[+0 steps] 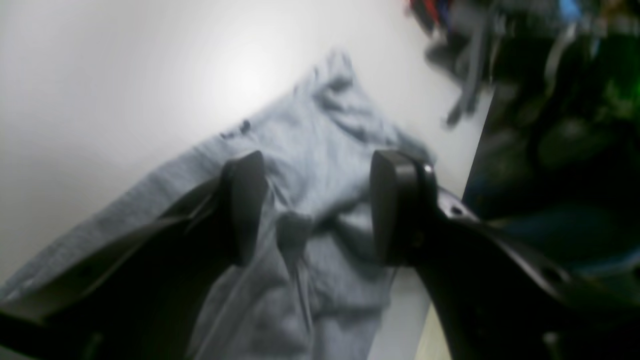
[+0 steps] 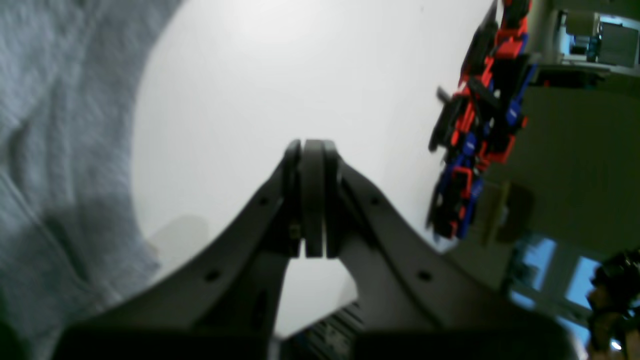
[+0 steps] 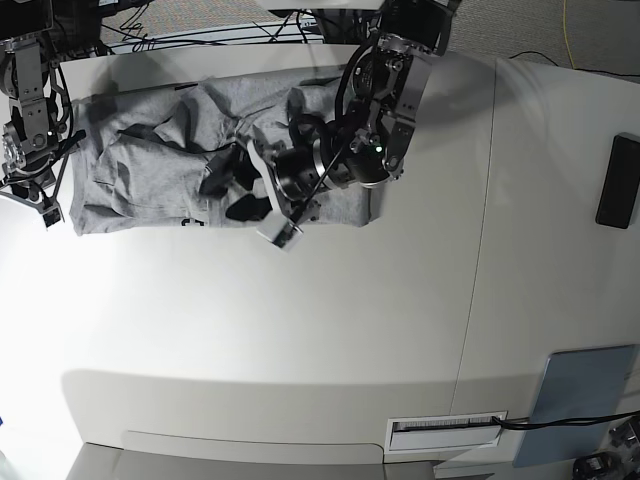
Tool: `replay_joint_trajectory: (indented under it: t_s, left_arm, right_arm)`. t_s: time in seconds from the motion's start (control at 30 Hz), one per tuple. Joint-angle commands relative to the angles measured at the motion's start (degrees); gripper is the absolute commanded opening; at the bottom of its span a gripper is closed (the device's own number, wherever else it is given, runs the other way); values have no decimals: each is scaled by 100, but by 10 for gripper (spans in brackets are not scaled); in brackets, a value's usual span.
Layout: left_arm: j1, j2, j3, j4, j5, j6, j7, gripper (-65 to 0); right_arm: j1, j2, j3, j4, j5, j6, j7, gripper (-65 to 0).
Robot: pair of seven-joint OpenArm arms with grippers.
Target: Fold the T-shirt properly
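Note:
The grey T-shirt (image 3: 150,160) lies crumpled in a long band across the far side of the white table (image 3: 300,330). My left gripper (image 1: 320,205) hangs over its rumpled middle, open, with cloth showing below the two black fingers (image 1: 245,205) and nothing pinched between them. In the base view this gripper (image 3: 235,190) sits over the shirt's near hem. My right gripper (image 2: 312,195) is shut on nothing, above bare table just beside the shirt's end (image 2: 55,150). The right arm (image 3: 30,130) stands at the shirt's left end.
A black flat device (image 3: 617,182) lies at the table's right edge and a grey-blue pad (image 3: 578,405) at the near right corner. A labelled slot (image 3: 445,430) sits at the front. A red, blue and black mechanism (image 2: 475,145) stands past the table edge.

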Motion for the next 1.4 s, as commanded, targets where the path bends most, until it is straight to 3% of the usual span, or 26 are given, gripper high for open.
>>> replay_joint_trajectory:
  t_s: [0.0, 0.1, 0.27, 0.37, 0.5, 0.57, 0.7, 0.8, 0.87, 0.9, 1.03, 1.17, 1.23, 1.37]
  left_arm:
    - [-44, -79, 2, 216, -59, -39, -11, -305]
    - [107, -492, 2, 496, 177, 39, 26, -305]
    - [535, -1071, 2, 752, 903, 802, 22, -305]
    - [835, -1241, 2, 750, 1126, 1023, -138, -305]
    - [1102, -1207, 20, 750, 1132, 1016, -422, -320]
    - [1123, -1158, 20, 748, 1134, 1019, -459, -379]
    - [1121, -1032, 17, 748, 1139, 1016, -623, -588]
    - [1121, -955, 20, 748, 1110, 1016, -625, -650]
    - [1121, -896, 20, 748, 1043, 981, -625, -650]
    - [1121, -879, 20, 748, 863, 791, -623, -650]
    - [1121, -761, 63, 748, -203, -382, -625, -650]
    - [1117, -586, 452, 748, -299, -492, -621, -640]
    - [1104, -560, 715, 748, -214, -496, -623, -569]
    - [986, -560, 1150, 748, 87, -490, -621, -361]
  right_arm:
    - [50, 142, 81, 87, 13, -68, 72, -648]
    - [48, 144, 81, 87, 105, -57, 59, -648]
    - [50, 142, 81, 87, 109, -57, 57, -648]
    - [50, 142, 81, 87, 125, -57, 61, -648]
    - [50, 142, 81, 87, 125, -55, 59, -648]
    - [50, 142, 81, 87, 122, -55, 55, -648]
    - [52, 142, 81, 87, 120, -55, 37, -648]
    - [52, 142, 81, 87, 120, -52, 35, -648]
    - [52, 142, 81, 87, 120, -52, 37, -648]
    - [52, 142, 81, 87, 120, -50, 37, -648]
    - [52, 142, 81, 87, 120, -50, 46, -648]
    - [52, 144, 81, 90, 120, -50, 44, -648]
    - [52, 144, 81, 90, 120, -52, 46, -648]
    - [52, 142, 81, 90, 125, -52, 72, -648]
